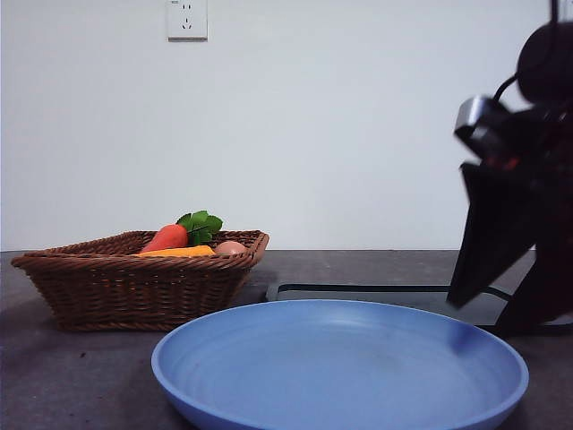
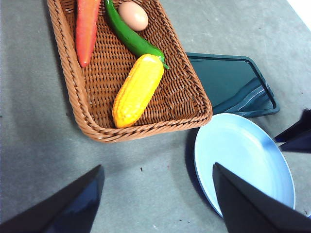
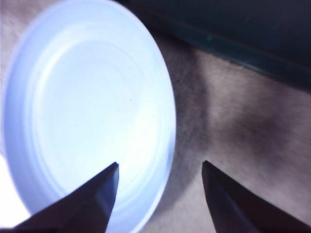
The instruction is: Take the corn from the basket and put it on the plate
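1. The corn [image 2: 137, 90] lies inside the basket [image 2: 97, 128], in the end of it nearest the plate [image 2: 243, 160], with nothing resting on top of it.
2. Its long axis runs aslant in the left wrist view, from about 1 o'clock down to 7 o'clock, at a clear angle to the basket's long sides. One blunt end touches the tip of a green pepper [image 2: 127, 35].
3. The left pincer [image 2: 158, 201] hangs above the bare surface [image 2: 29, 145] just outside the basket's rim. Its jaws are spread wide and hold nothing. The corn sits toward 12 o'clock from it in that view, near but not beneath it.
4. The right pincer [image 3: 160, 194] is over the edge of the plate, also spread and empty, well apart from the basket. The left arm is plainly the nearer one for the pick.
5. My judgement: the jaws would best close across the cob's width, so the wrist must line up square to that slanted axis.
6. In the front view the corn [image 1: 177, 252] shows only as a thin orange strip behind the rim; the carrot [image 1: 166, 237] and egg [image 1: 230, 247] peek above it. The pepper is hidden there. The left pincer is not in that view at all.
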